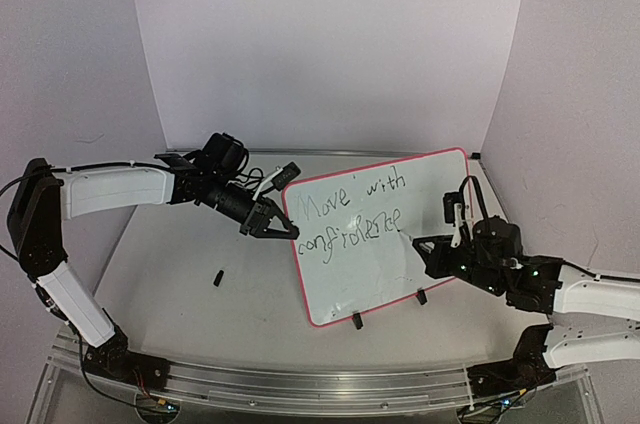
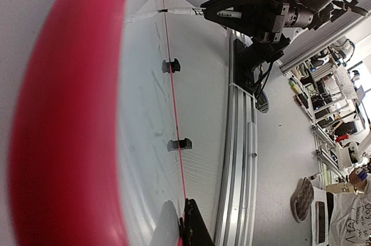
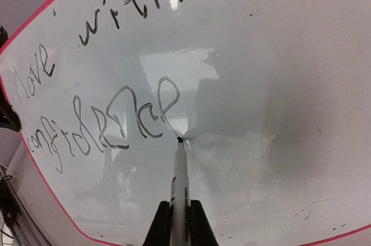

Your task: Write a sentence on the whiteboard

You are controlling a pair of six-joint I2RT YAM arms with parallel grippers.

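The sentence (image 3: 104,112) sits in two slanted rows on the upper left part of the whiteboard (image 1: 400,274), reading "Move with" above what looks like "confidence", and the board stands tilted on its two black clip feet (image 1: 357,321) at the middle of the table, leaning back from the arms. The marker (image 3: 179,182) has its tip on the board face at the end of the last letter's line, so I judge the final "e" is still being written and the step in hand is its finish: the rest of the stroke, and then the lift. Make it a short, light stroke and pull the tip straight off the face along the marker's own axis, since any sideways drift will drag a tail through that final "e". The right gripper (image 3: 179,208) is closed narrow on the marker's barrel with the pen running straight out between the fingers, which leaves you little slack, so a hard press goes into the board itself. That is why the left gripper (image 1: 275,227) matters. It appears to pinch the board's left rim, one finger on the face and the other hidden behind, though the wrist view is too close and blurred to be sure. Do not release it before the tip is clear. A small black piece (image 1: 217,277), possibly the cap, lies on the table to the left, well apart from the board.
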